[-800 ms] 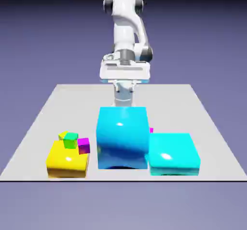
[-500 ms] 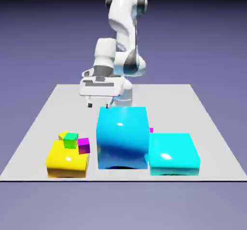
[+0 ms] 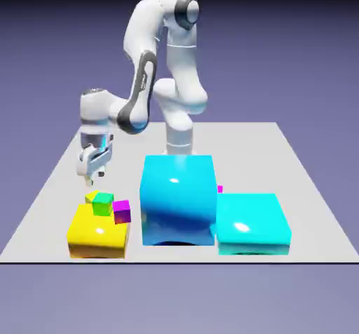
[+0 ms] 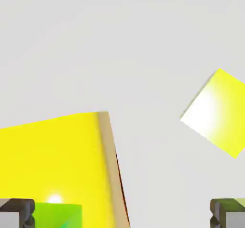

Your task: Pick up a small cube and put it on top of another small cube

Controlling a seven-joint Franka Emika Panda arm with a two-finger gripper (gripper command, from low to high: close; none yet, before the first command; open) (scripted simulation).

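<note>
While I am watching from the front, the yellow block (image 3: 97, 233) is sitting nearest to me with the green cube (image 3: 103, 203) resting on its top, and the magenta cube (image 3: 122, 211) is sitting against the block's upper edge on the exterior view's right. That crowding is what is worrying me. If I am lowering the hand without first lining it up, a fingertip (image 4: 16, 213) is likely to be landing on the block or knocking the green cube, which is showing right beside that tip in the hand view. Just behind the block, the gripper (image 3: 91, 175) is hanging above the table (image 3: 56, 178), pointing down, its jaws standing wide apart and gripping nothing. The yellow cube (image 4: 215, 112) is lying on bare table, clear of the block. In the hand view it is sitting off toward the right-hand tip and ahead of it, not between the jaws, and it is turned at an angle to them. So I am judging that a straight drop would be missing it or clipping a corner and skidding it away. From the front I am only making out a yellow sliver behind the green cube, which may be it. The blue cube (image 3: 177, 199) is standing well aside.
</note>
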